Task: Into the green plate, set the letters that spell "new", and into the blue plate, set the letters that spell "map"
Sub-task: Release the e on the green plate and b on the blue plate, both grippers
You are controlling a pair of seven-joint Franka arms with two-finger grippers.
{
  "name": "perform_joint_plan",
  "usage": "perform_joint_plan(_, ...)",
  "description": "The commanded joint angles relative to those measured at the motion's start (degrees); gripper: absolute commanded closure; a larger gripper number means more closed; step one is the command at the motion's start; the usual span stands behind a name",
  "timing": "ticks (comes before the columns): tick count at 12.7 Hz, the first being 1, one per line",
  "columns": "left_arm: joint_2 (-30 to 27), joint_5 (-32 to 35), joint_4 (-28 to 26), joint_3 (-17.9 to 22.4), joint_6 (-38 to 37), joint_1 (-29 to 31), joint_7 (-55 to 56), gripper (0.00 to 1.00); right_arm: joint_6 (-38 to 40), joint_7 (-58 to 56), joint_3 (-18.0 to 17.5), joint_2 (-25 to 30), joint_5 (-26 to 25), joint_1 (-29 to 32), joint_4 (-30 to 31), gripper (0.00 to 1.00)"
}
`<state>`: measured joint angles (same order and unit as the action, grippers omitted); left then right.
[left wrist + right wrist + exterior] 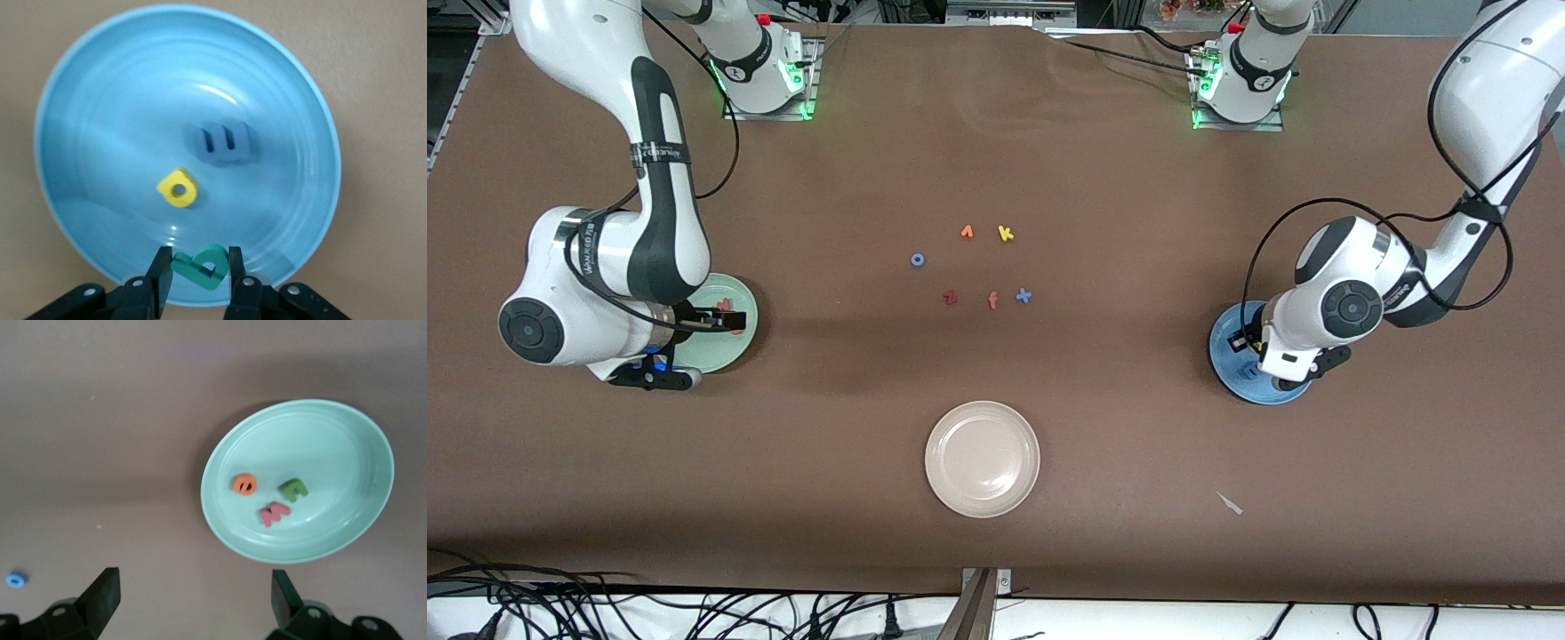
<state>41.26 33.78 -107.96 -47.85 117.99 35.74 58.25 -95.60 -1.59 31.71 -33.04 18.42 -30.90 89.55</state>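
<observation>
Front view: right gripper (710, 315) is hovering over the green plate (740, 293) at the right arm's end of the table; its arm is hiding most of the plate, w/ a bit of pink-salmon w (727, 307) and orange showing under it. Left gripper (1267, 364) is hanging over the blue plate (1227, 342) at the left arm's end, contents partly hidden by the arm. Sitting mid-table btwn the two arms: orange v-like letter (967, 232), yellow k (1006, 234), blue o (917, 260), dark red letter (950, 298), salmon f (992, 300), blue x (1024, 296). Cream-white plate (983, 459) is lying nearer the camera than those.

Left wrist view: left gripper (199, 271) is pinching the teal p (201, 265), fingers narrow, right over the blue plate's (87, 120) rim zone. Blue m (219, 142) and yellow a (178, 189) are lying in the plate, just ahead of the fingers, near each other but apart.

Right wrist view: right gripper (193, 597) is standing wide, holding nothing. Green plate (333, 433) is lying ahead of the fingers, carrying orange e (245, 484), green n (293, 489), pink-salmon w (274, 514), close together. Blue o (17, 579) is showing off to one side.
</observation>
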Motion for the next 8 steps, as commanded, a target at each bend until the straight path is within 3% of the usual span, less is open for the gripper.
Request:
perform_joint_plan(1, 0.1, 2.0, 0.5, 0.1, 0.2, -1.4, 0.8, 0.02, 5.8, -0.4, -0.1, 0.4, -0.2, 0.1, -3.1, 0.00)
perform_joint_plan(3, -0.6, 2.1, 0.9, 0.0, 0.1, -1.2, 0.3, 0.00, 7.9, -0.6, 0.0, 0.4, -0.7, -0.4, -4.4, 0.00)
perform_joint_plan(5, -2.2, 1.9, 4.8, -0.7, -3.1, -1.2, -0.1, 0.00, 8.9, -0.6, -0.6, 2.3, -1.5, 0.0, -4.4, 0.00)
perform_joint_plan(6, -2.8, 1.6, 7.6, -1.0, -7.5, -1.3, -0.3, 0.00, 8.4, -0.6, -2.6, 4.5, -2.6, 1.4, -3.2, 0.00)
perform_joint_plan(8, -2.8, 0.0, 15.1, -3.7, -16.0, -1.3, -3.5, 0.00, 6.5, -0.7, -12.1, 10.2, -10.7, 7.8, -0.3, 0.00)
